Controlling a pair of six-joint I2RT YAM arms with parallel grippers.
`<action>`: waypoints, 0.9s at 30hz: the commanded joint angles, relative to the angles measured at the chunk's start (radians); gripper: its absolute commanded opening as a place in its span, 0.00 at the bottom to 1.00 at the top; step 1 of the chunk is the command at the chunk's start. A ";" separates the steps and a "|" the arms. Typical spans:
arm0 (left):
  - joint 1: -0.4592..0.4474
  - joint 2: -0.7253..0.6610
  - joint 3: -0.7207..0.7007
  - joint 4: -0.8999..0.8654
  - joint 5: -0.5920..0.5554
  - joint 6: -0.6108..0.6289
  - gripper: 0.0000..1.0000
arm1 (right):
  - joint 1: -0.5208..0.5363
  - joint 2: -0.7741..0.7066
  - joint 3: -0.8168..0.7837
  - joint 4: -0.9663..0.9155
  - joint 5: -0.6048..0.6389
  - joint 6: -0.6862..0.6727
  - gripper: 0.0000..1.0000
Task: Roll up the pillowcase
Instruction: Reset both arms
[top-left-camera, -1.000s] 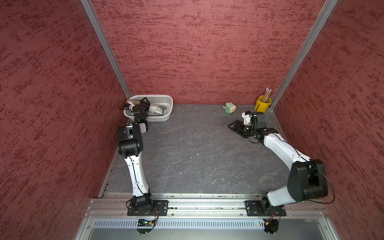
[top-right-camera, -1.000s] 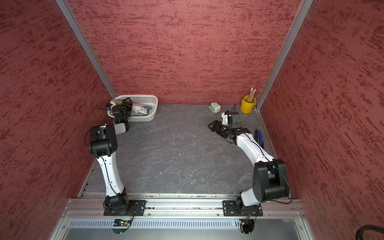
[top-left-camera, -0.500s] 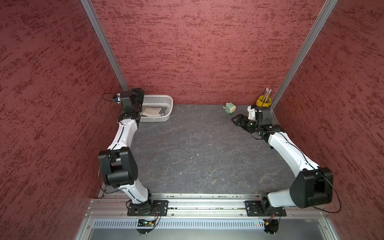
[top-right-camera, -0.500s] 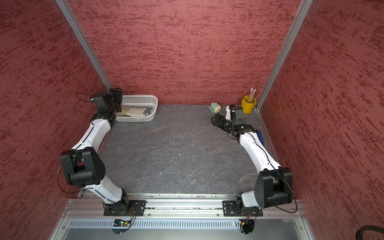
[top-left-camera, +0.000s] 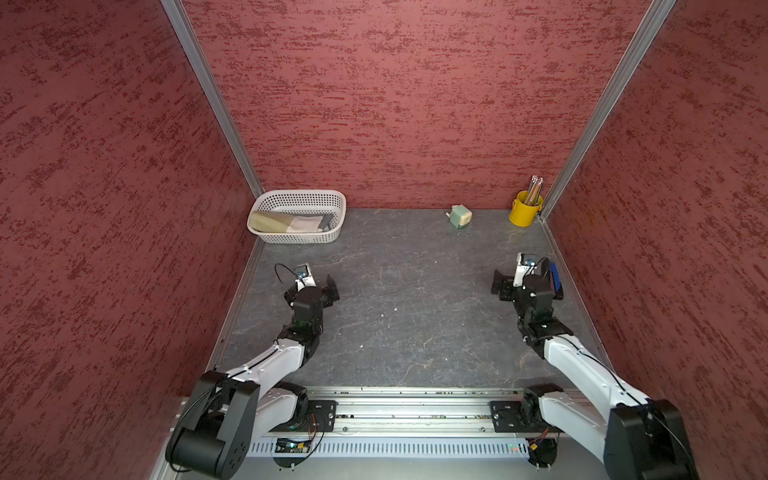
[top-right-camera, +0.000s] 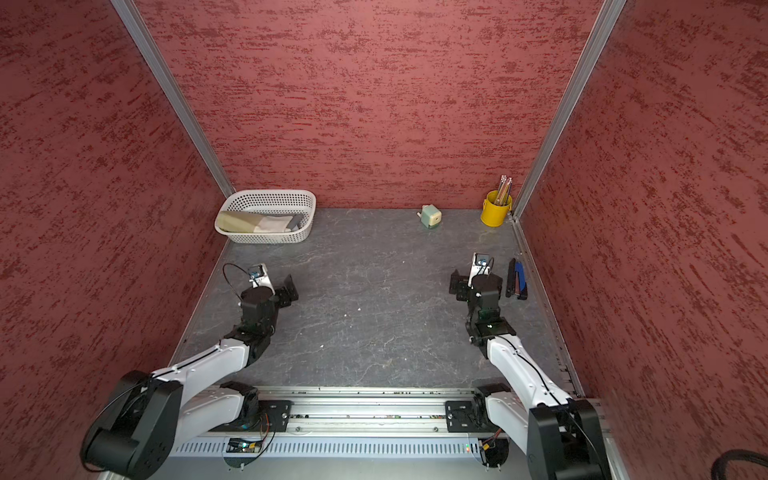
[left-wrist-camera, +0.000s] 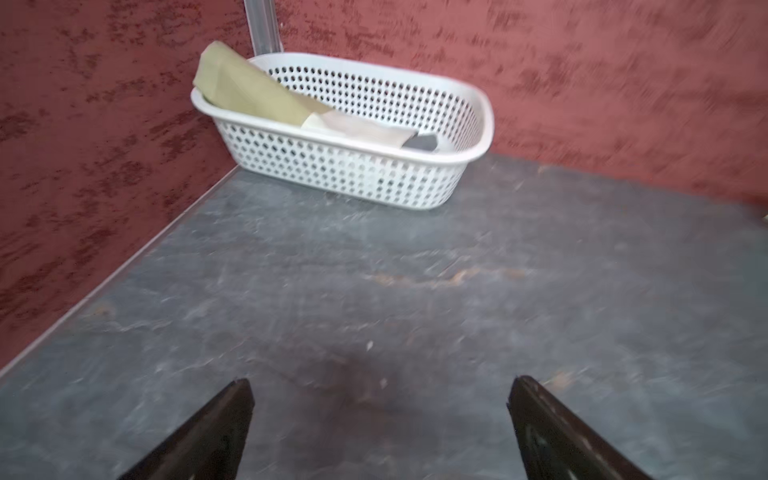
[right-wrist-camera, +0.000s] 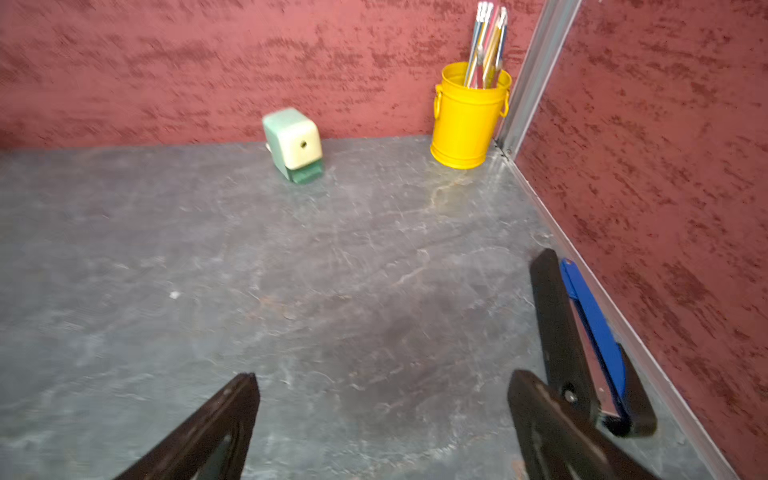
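Note:
The pillowcase (top-left-camera: 286, 222) (top-right-camera: 253, 223) lies as a rolled bundle in the white basket (top-left-camera: 299, 239) (top-right-camera: 270, 239) at the back left corner. Its olive-tan, off-white and grey-blue bands show. In the left wrist view the pillowcase (left-wrist-camera: 257, 95) leans over one end of the basket (left-wrist-camera: 353, 174). My left gripper (top-left-camera: 312, 287) (top-right-camera: 270, 287) (left-wrist-camera: 380, 386) hovers open and empty over the bare table, well in front of the basket. Near the right wall my right gripper (top-left-camera: 525, 279) (top-right-camera: 478, 282) (right-wrist-camera: 382, 382) is also open with nothing between its fingers.
A black and blue stapler (top-left-camera: 555, 279) (top-right-camera: 517, 279) (right-wrist-camera: 590, 332) lies along the right wall beside my right gripper. A green pencil sharpener (top-left-camera: 460, 217) (right-wrist-camera: 295, 143) and a yellow cup of pencils (top-left-camera: 525, 210) (right-wrist-camera: 467, 116) stand at the back right.
Both arms have drawn back from the rear of the table toward the front. The left gripper has left the basket. The right gripper's jaws have spread wider.

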 joint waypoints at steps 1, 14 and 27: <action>0.030 0.125 -0.031 0.477 -0.027 0.218 1.00 | -0.017 0.085 0.017 0.250 0.058 -0.071 0.98; 0.216 0.400 -0.067 0.789 0.347 0.105 1.00 | -0.057 0.485 -0.084 0.786 -0.135 -0.028 0.98; 0.229 0.357 0.142 0.351 0.340 0.087 1.00 | -0.077 0.495 -0.016 0.674 -0.079 0.014 0.98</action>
